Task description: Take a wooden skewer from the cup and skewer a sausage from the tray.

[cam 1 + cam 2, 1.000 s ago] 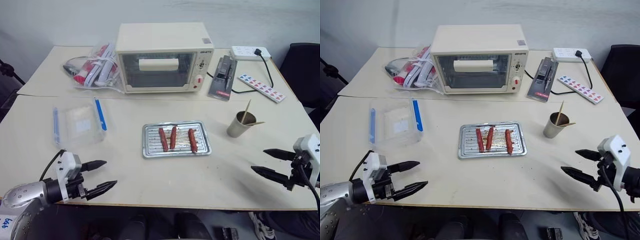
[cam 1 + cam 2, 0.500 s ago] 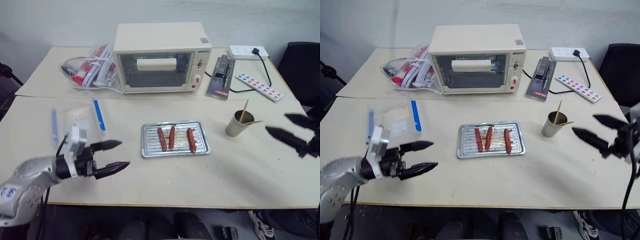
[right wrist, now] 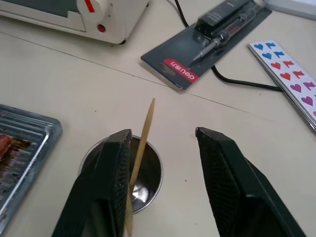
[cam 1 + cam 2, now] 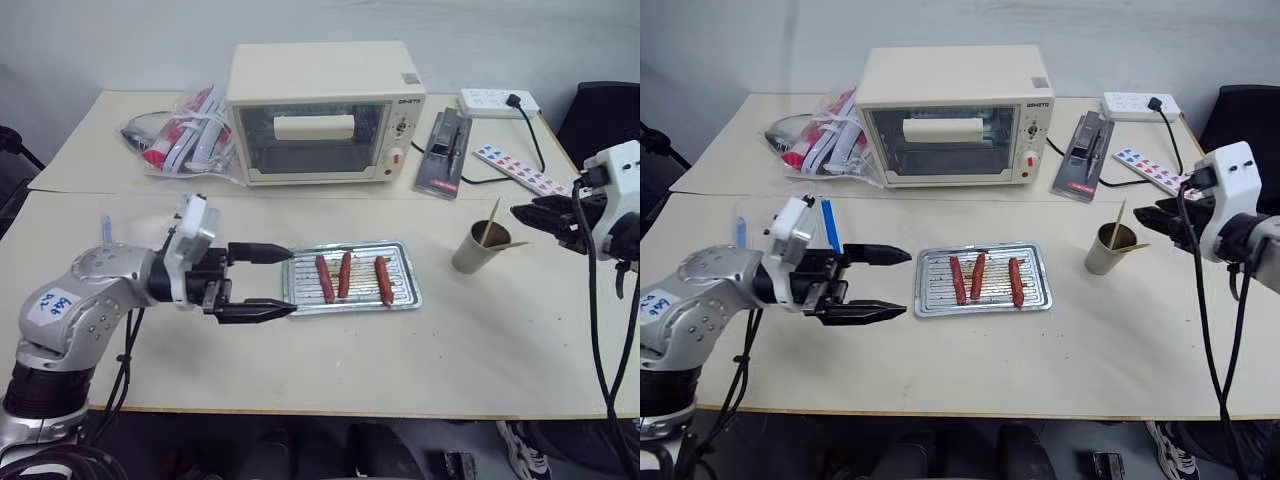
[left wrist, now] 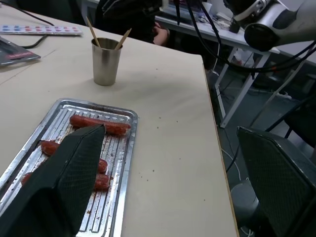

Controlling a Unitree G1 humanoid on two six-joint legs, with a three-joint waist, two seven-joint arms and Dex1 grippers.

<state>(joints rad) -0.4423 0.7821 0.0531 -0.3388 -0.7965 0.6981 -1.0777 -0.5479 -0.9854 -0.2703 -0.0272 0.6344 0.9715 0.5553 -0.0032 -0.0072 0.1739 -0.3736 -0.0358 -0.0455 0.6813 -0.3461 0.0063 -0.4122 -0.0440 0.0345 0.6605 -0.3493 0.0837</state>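
Silver tray (image 4: 298, 292) sits mid-table in the head view, three sausages (image 4: 346, 275) side by side on it, the cup (image 4: 472, 250) off to its right holding wooden skewers (image 4: 491, 221). The left gripper (image 4: 268, 283) hovers at the tray's left edge, jaws spread wide and empty. In the left wrist view, one finger overlaps the sausages. In the right wrist view, the right gripper (image 3: 163, 185) hangs just right of the cup, fingers parted, no skewer gripped.
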